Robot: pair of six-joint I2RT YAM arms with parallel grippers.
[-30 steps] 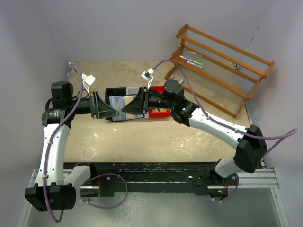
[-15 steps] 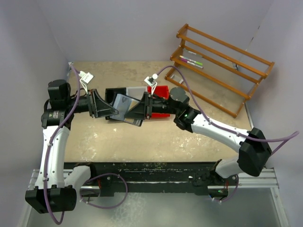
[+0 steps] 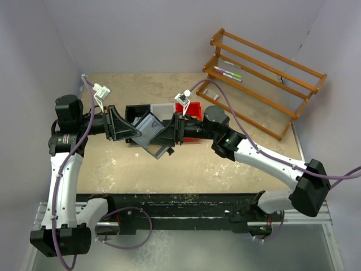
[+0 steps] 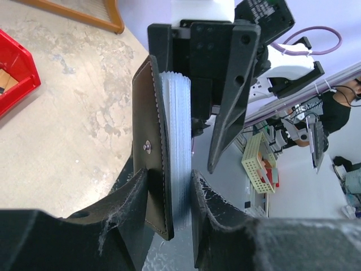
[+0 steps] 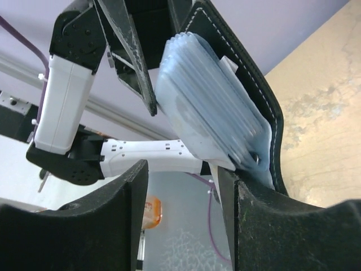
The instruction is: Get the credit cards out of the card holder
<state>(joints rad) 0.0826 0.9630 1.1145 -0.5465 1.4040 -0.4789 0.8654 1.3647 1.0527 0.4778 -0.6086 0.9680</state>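
The black card holder (image 4: pixel 148 121) hangs in the air between my two grippers, its snap facing outward. A stack of grey-blue credit cards (image 4: pixel 178 135) sits against its inner face. My left gripper (image 4: pixel 168 179) is shut on both, one finger on the black flap and the other on the cards. From above, the card holder (image 3: pixel 159 149) and cards (image 3: pixel 148 127) tilt down to the right of the left gripper (image 3: pixel 134 132). My right gripper (image 5: pixel 183 172) is open with nothing between its fingers. The cards (image 5: pixel 208 118) and black flap (image 5: pixel 251 79) lie just past its right finger.
Joined black (image 3: pixel 137 110), white (image 3: pixel 163 107) and red (image 3: pixel 194 109) trays stand on the table behind the grippers. A wooden rack (image 3: pixel 265 73) holding pens leans at the back right. Purple walls close in the table at the left and back.
My right gripper has opened and let go of the card holder, drawing back a little. The card holder has swung downward and turned in my left gripper, which has closed tighter.
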